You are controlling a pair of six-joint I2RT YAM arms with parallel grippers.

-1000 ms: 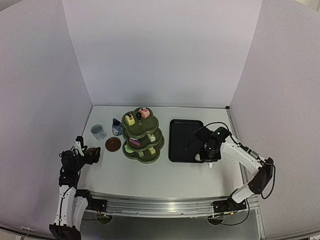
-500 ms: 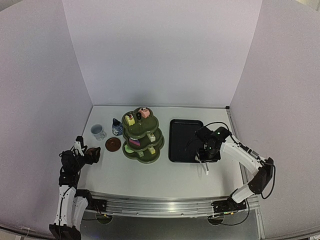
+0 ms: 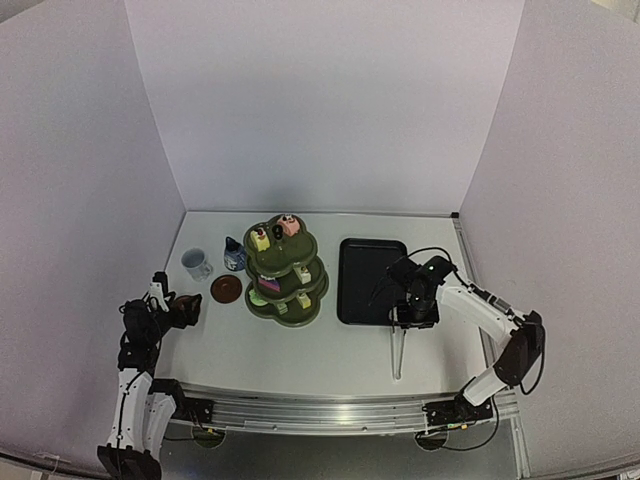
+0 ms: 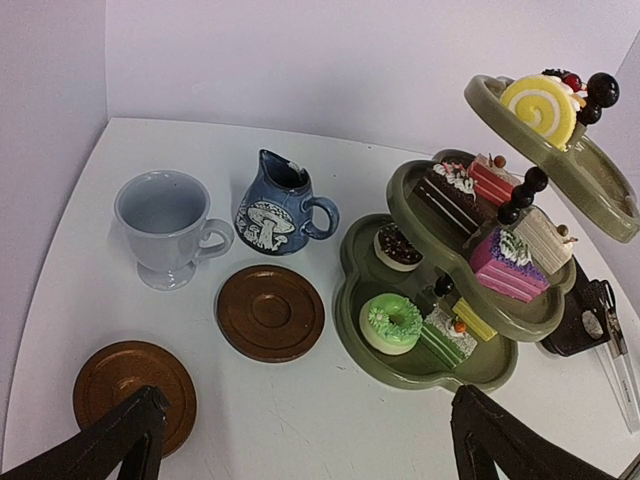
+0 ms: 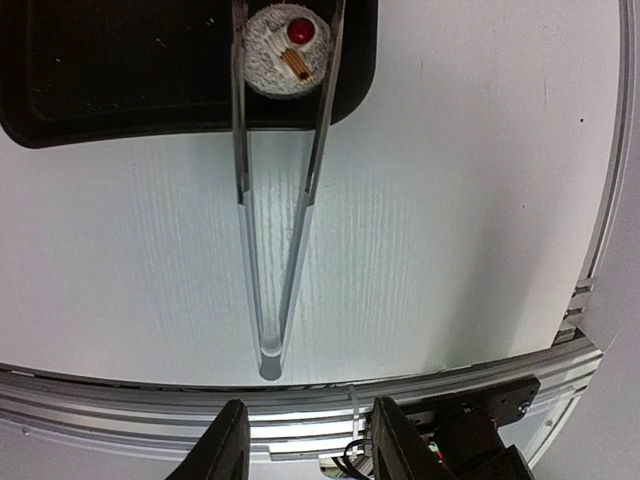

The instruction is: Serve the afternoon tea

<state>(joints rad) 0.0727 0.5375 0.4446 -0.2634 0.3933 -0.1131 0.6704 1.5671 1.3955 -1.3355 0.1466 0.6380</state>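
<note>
Wrist camera alone shows cake between tongs; left pincer, right pincer gape empty.

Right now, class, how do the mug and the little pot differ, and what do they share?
The mug is plain and pale; the pot is dark blue with a white mushroom motif. The mug has a wide round mouth on a foot; the pot narrows to a spouted rim. Both stand upright on the table, each with one handle.

White table, pale lilac walls
</note>
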